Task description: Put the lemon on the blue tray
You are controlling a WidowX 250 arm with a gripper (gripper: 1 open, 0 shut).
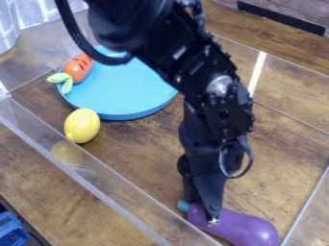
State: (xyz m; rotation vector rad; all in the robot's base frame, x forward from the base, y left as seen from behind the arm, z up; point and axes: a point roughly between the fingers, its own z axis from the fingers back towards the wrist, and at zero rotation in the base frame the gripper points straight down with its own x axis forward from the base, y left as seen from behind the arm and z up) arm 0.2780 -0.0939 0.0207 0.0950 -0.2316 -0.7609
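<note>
Lemon (83,125) sits on the table, just off the tray (118,88) rim on the near-left side, touching nothing but the wood. Looks like hollow toy plastic: light, stiff, smooth, likely slippery and prone to roll. Best pinch across the short middle, from above. Carrot (71,69) lies on the tray's left rim. Gripper (203,209) is just right of centre, tip down at the eggplant (240,231); jaw gap hidden, can't tell.

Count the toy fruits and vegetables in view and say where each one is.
3. The lemon lies on the table beside the blue tray; the carrot rests on the tray's left rim; the eggplant lies under the arm. The arm may hide others.
</note>
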